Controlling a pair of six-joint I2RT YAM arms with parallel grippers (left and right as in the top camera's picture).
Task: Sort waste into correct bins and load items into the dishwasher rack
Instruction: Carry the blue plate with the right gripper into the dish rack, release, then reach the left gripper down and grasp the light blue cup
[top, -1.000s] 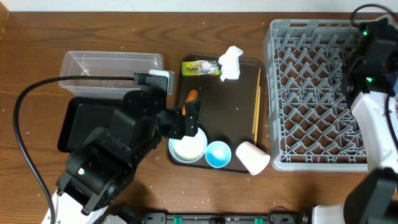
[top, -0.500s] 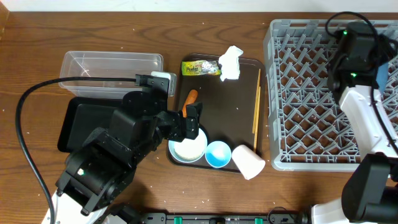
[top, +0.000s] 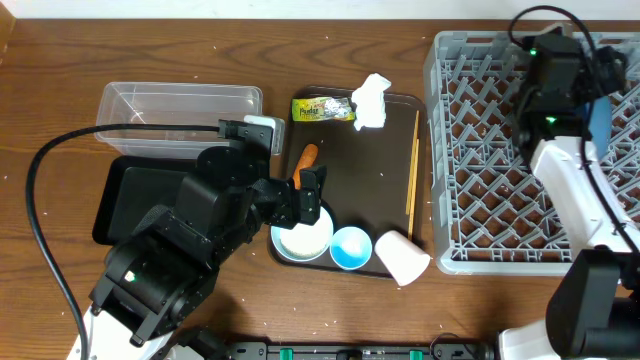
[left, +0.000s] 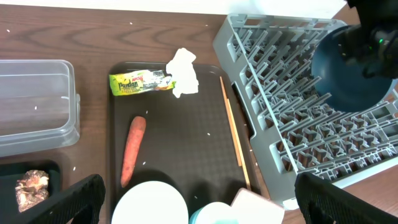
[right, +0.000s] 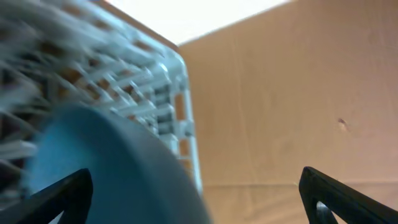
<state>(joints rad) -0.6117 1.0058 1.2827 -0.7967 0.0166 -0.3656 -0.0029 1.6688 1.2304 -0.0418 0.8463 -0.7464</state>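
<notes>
The dark blue plate (left: 351, 71) stands on edge among the pegs of the grey dishwasher rack (top: 500, 200). My right gripper (right: 199, 199) hangs open beside the plate (right: 106, 168), which is blurred here and fills only the left of the gap. My left gripper (left: 199, 202) is open above the white bowl (left: 149, 202), blue cup (left: 214, 214) and pinkish cup (left: 258, 205). On the brown tray (top: 365, 180) lie the carrot (left: 132, 149), wrapper (left: 142, 83), tissue (left: 183, 73) and chopsticks (left: 233, 130). A brown lump (left: 31, 186) sits in the black tray (top: 125, 195).
The clear tub (top: 178, 118) stands at the back left, just behind the black tray. My left arm covers much of the black tray from above. A black cable (top: 40, 190) loops over the table at the left. White specks (left: 207, 131) dot the brown tray.
My right gripper has opened and let go of the blue plate, and the right arm has moved left along the rack's back. The left arm has stayed put.
</notes>
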